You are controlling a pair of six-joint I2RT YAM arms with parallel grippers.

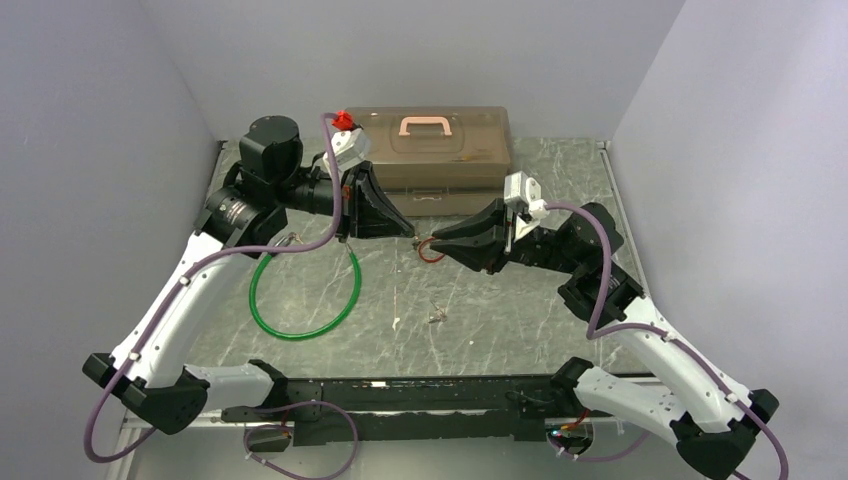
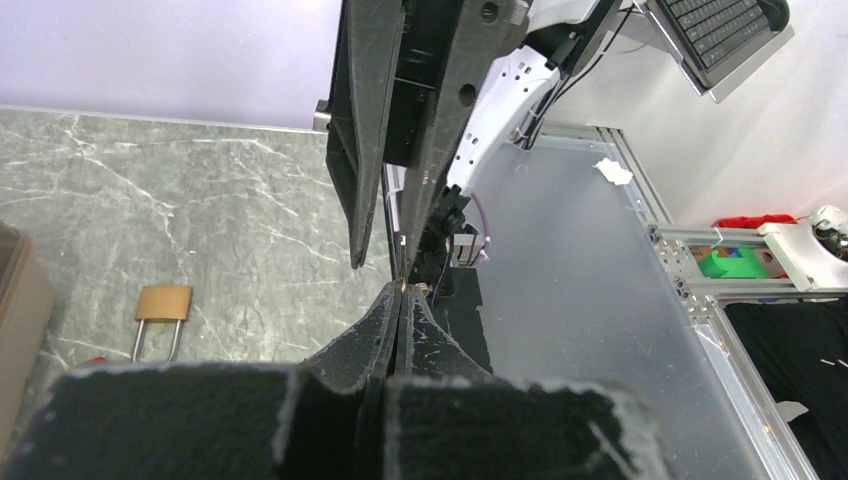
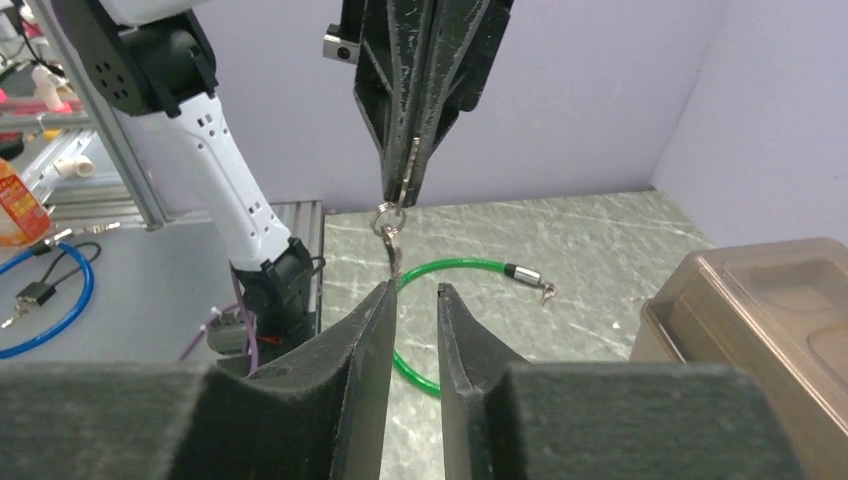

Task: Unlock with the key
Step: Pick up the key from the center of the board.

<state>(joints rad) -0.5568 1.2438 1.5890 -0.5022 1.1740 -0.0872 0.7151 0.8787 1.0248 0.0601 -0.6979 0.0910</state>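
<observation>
My left gripper (image 3: 404, 196) hangs tip-down in the right wrist view, shut on the key (image 3: 410, 168), a thin silver-grey strip between its pads. A small key ring (image 3: 386, 212) dangles below the tips. My right gripper (image 3: 412, 289) stands open just under that ring, with nothing between its fingers. From above, the left gripper (image 1: 412, 232) and right gripper (image 1: 433, 241) meet tip to tip at the table's middle, over a red wire loop (image 1: 430, 251). The brass padlock (image 2: 163, 303) lies flat on the table, right of my shut left gripper (image 2: 401, 287).
A tan toolbox (image 1: 440, 150) with a pink handle stands at the back. A green cable loop (image 1: 305, 292) lies left of centre, its silver tip (image 3: 523, 274) beside a small ring of metal. A small metal bit (image 1: 437, 316) lies nearer the front.
</observation>
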